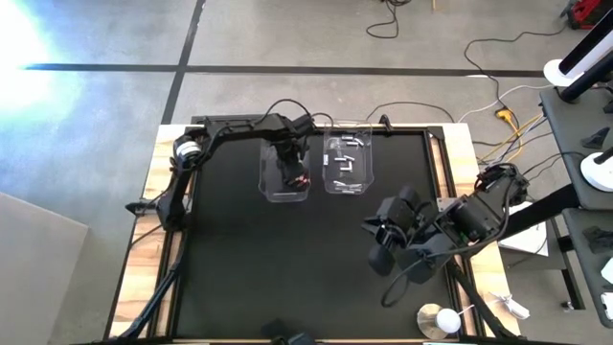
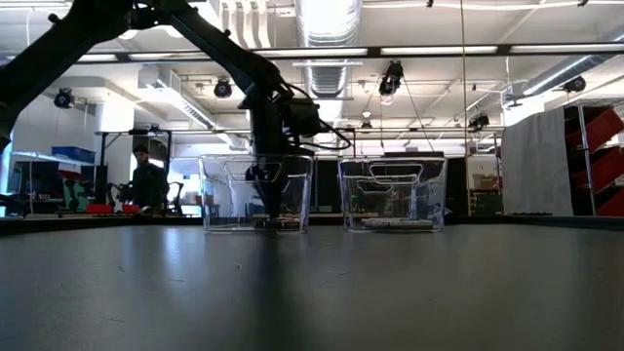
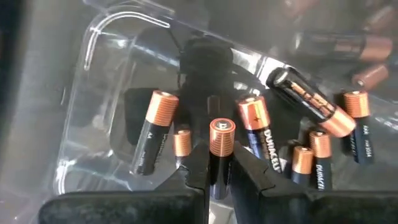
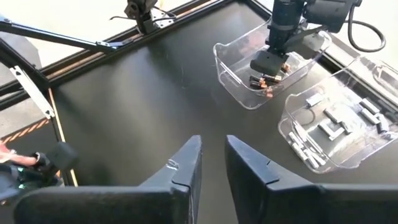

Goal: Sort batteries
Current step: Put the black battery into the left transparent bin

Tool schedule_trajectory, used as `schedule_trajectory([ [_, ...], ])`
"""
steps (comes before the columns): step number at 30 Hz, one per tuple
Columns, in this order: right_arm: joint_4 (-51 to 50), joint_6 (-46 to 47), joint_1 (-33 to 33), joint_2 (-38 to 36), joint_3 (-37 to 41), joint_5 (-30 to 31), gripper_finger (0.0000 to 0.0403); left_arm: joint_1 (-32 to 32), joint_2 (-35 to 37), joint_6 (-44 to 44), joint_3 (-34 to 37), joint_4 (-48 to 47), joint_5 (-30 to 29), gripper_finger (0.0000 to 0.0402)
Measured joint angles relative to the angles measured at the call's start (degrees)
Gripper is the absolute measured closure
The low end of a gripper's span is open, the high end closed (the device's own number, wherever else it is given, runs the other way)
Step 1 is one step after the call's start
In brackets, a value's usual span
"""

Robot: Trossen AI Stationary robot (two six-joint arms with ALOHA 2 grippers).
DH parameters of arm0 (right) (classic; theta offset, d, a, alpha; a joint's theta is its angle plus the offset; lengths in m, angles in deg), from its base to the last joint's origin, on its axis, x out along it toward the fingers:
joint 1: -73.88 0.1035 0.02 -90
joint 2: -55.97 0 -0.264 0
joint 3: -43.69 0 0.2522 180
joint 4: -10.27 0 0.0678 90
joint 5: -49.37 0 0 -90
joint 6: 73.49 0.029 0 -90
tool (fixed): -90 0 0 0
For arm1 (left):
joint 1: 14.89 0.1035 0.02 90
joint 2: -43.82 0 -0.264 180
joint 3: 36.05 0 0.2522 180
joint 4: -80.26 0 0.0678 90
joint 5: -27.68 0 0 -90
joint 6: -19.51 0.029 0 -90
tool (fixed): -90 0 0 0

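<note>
Two clear tubs stand at the table's far middle. The left tub [image 1: 271, 195] holds several black batteries with copper ends [image 3: 151, 132], lying on its floor. The right tub [image 1: 331, 184] holds several white batteries [image 4: 329, 127]. My left gripper [image 3: 221, 167] reaches down into the left tub [image 2: 219, 200] and is shut on one black-and-copper battery [image 3: 221, 140]. My right gripper [image 4: 213, 155] hangs over the table's right side [image 1: 376, 245], away from both tubs, with a narrow gap between its fingers and nothing in it. My left gripper pinches one battery by its black body [image 3: 217, 171] between the two fingers, from above, pointing down into the tub. The battery lies along the fingers and its copper end [image 3: 222, 132] faces up toward the wrist camera. Whether the other end touches the tub floor, I cannot tell.
The black table top [image 1: 278, 268] lies bare in front of the tubs. Wooden borders [image 1: 144, 249] frame it. A white disc [image 1: 441, 320] lies at the near right corner, with cables behind the far edge. A person [image 2: 146, 180] stands in the room beyond.
</note>
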Motion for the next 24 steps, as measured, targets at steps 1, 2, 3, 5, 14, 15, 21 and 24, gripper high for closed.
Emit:
schedule_trajectory([
  [1,0.00,0.00,0.06,0.00,0.00,-0.02,0.0342,0.13,-0.03,0.38,0.00,0.06,0.02,0.0383],
  [2,0.00,-0.01,0.10,0.00,0.00,-0.04,0.0344,0.38,-0.05,0.66,0.01,0.18,-0.02,0.0383],
  [3,0.00,0.00,0.11,0.00,0.00,-0.06,0.0344,0.70,-0.07,0.69,0.05,0.25,-0.05,0.0383],
  [5,0.00,-0.03,0.11,0.00,0.00,-0.04,0.0343,1.26,-0.06,0.22,0.09,0.21,-0.08,0.0383],
  [14,0.13,-0.18,0.07,0.00,0.00,0.00,0.0328,1.13,-1.20,-2.15,1.10,0.77,3.20,0.0383],
  [15,0.17,0.09,0.07,0.06,0.00,0.00,0.0327,1.16,-1.79,-2.86,1.11,0.76,3.64,0.0383],
  [21,0.17,2.58,0.07,0.11,0.31,0.04,0.0313,0.87,-2.69,-5.27,0.96,0.87,3.46,0.0359],
  [24,-0.02,2.67,0.07,0.11,0.42,0.04,0.0304,0.58,-2.54,-4.62,0.82,0.66,3.42,0.0334],
])
